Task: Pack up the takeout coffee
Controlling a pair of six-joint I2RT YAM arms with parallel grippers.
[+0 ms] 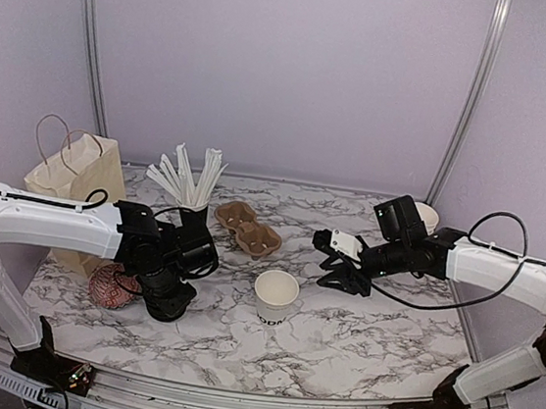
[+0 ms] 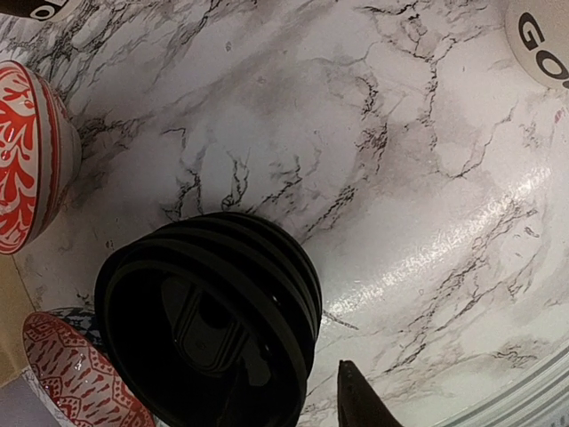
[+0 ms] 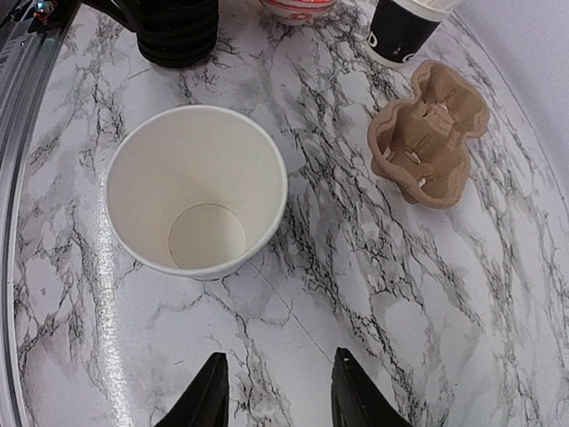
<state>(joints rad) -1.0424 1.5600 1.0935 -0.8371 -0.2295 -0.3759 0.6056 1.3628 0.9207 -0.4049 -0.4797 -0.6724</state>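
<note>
white paper cup (image 3: pixel 196 191) upright and open-topped at mid-table. my right gripper (image 3: pixel 280 365) hovers just short of it, fingers apart, empty. black lid stack (image 2: pixel 213 329) sits left, under my left gripper (image 1: pixel 165 286); fingers' state: cannot tell. cardboard carrier (image 3: pixel 429 133) lies beyond.

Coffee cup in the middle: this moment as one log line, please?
cup: upright, no lid | lid stack: on table, below left gripper | right gripper: open, empty, short of cup

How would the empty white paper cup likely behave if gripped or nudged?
The paper cup looks empty, so it is probably light and easily tipped. With no lid on, its thin rim would likely squash under a firm squeeze.
</note>
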